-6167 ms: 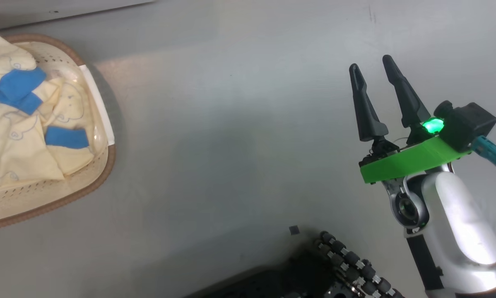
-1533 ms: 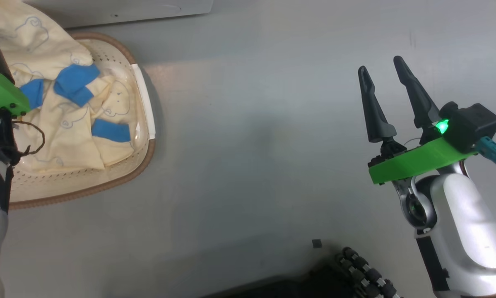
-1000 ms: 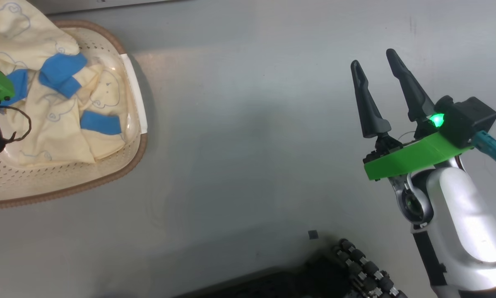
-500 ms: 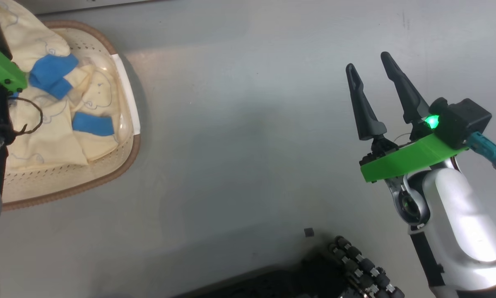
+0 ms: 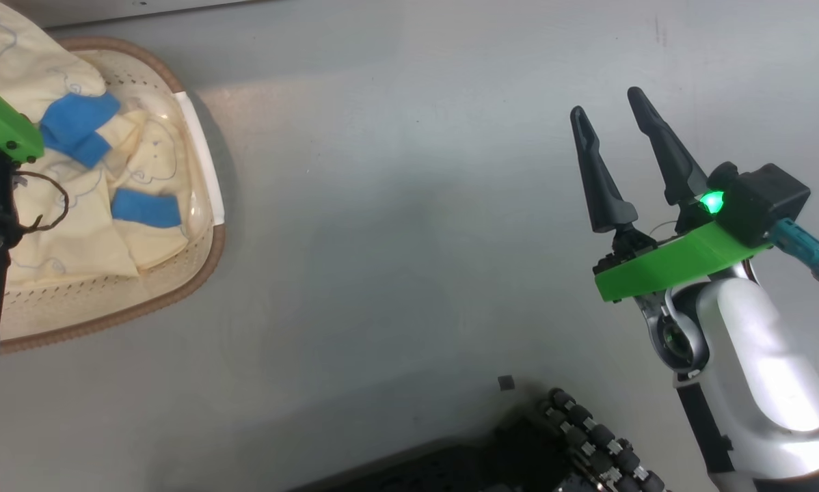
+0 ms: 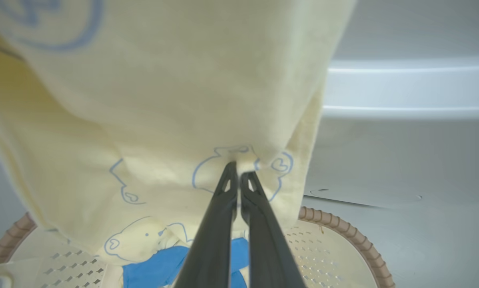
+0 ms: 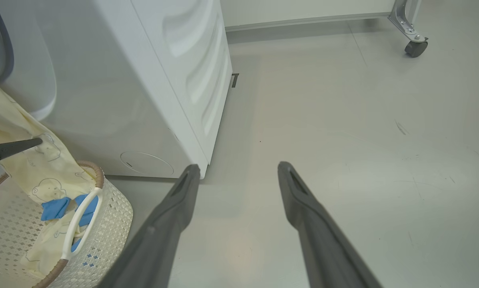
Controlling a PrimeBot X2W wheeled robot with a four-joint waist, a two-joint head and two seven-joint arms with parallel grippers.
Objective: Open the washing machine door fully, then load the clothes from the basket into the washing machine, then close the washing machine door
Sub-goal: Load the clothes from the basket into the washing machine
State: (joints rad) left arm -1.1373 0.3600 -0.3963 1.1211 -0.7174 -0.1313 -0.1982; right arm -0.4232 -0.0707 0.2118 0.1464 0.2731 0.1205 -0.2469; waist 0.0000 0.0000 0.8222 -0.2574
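Grey floor (image 5: 409,239) carries the basket (image 5: 215,246), cut off leftward; left hand (image 6: 237,171) pinched on the clothes (image 6: 183,100), veiling the washing machine (image 7: 143,80); right hand (image 5: 608,104) spread.

The floor (image 5: 396,239) was smooth, pale grey and faintly glossy, with a few dark scuff marks (image 7: 401,128) on the open stretch. The white washing machine (image 7: 151,100) stood on it, its side panel running back towards the skirting at the wall. The cream perforated basket (image 7: 115,224) with a brown rim sat on the floor just before the machine's lower front; whether the two touched could not be told. Well apart from both, a grey caster (image 7: 416,48) on a metal leg rested near the wall. In the head view a small dark square (image 5: 506,383) lay just beside the robot's black roller-wheeled base (image 5: 587,444).
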